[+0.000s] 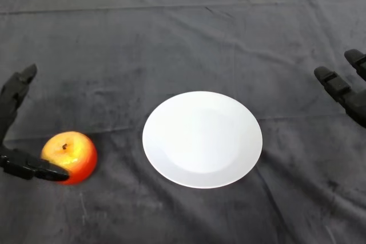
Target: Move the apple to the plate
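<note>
A red and yellow apple (71, 156) stands stem up on the dark cloth at the lower left. A white round plate (202, 139) lies empty in the middle, to the right of the apple and apart from it. My left hand (24, 167) comes in at the left edge and is open. Its thumb lies against the apple's front left side. Its fingers (16, 91) reach up straight behind and to the left of the apple, not touching it. The palm is cut off by the view's edge.
The dark wrinkled cloth (183, 38) covers the whole table. Black fingers of another hand (343, 91) show at the right edge, well away from the plate.
</note>
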You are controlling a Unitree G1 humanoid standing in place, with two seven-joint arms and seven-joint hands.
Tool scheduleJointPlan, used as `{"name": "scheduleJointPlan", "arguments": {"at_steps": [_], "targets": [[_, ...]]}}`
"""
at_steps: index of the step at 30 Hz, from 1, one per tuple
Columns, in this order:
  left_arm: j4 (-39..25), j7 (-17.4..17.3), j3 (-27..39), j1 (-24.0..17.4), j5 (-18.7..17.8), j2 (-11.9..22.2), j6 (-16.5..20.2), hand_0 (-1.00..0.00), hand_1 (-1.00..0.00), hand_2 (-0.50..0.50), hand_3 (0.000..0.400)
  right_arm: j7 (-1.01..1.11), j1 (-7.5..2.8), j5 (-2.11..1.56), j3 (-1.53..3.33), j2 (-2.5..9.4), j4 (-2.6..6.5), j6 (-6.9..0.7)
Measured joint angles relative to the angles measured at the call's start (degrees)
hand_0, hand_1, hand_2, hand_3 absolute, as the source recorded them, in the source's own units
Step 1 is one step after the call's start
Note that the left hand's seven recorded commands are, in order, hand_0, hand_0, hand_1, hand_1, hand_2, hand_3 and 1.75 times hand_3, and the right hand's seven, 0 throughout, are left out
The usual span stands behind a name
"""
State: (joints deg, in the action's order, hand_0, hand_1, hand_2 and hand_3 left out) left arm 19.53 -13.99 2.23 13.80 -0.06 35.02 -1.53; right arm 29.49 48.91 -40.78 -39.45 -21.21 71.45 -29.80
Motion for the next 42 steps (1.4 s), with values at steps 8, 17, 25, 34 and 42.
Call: {"name": "scheduleJointPlan", "arguments": {"at_steps": [8, 17, 25, 34, 42], "targets": [[4.5, -0.5, -2.0, 1.5, 1.3, -2.5, -1.6, 0.0, 0.0, 0.0, 0.0, 0.0, 0.0, 0.0, 0.0, 0.0, -0.01, 0.0], [10.6, -1.1, -4.4, 5.9, 3.0, -4.8, -3.6, 0.0, 0.0, 0.0, 0.0, 0.0, 0.0, 0.0, 0.0, 0.01, -0.02, 0.0], [16.7, -1.3, -6.0, 11.1, 4.1, -5.8, -6.4, -1.0, -1.0, 0.0, 0.4, -0.01, 0.0, 0.0, 0.0, 0.01, -0.02, 0.0], [19.9, 2.0, -6.2, 12.3, 5.7, -8.1, -10.1, -1.0, -1.0, 0.0, 0.4, -0.01, 0.0, 0.0, 0.0, 0.0, -0.02, 0.0], [19.7, 3.2, -6.4, 12.9, 6.8, -9.0, -10.5, -1.0, -1.0, 0.0, 0.4, -0.01, 0.0, 0.0, 0.0, 0.0, -0.02, 0.0]]}}
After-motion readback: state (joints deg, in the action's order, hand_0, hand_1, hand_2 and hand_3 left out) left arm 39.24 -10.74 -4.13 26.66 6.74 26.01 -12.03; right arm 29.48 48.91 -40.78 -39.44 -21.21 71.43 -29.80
